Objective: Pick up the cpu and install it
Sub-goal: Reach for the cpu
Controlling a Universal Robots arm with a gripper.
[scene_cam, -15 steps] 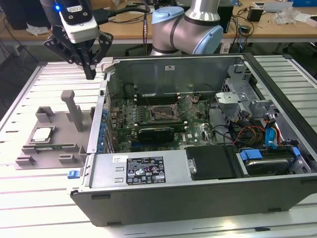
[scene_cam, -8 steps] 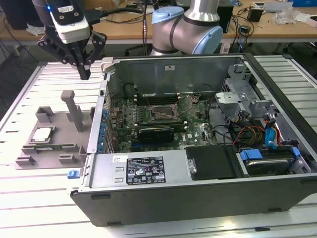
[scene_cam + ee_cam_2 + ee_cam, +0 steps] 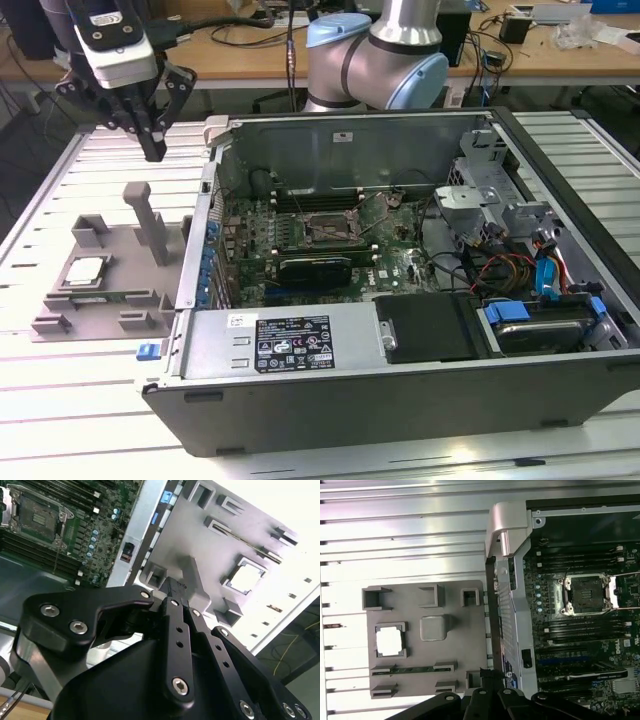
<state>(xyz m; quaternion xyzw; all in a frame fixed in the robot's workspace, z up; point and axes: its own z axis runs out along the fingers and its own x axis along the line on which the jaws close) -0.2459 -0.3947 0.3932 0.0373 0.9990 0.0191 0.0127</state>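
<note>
While its fingers are pinched together on nothing, the claw (image 3: 154,150) hangs over the grey tray (image 3: 120,262). In the exterior view, the cpu (image 3: 85,270) lies in a tray pocket at seven o'clock from the claw, and the computer case (image 3: 400,400) stands at the tray's three o'clock.

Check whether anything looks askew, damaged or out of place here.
Nothing stands out. The cpu lies flat and square in its recess on the grey tray, the socket in the case sits empty, and the gripper hangs above the tray, jaws together, holding nothing.
</note>
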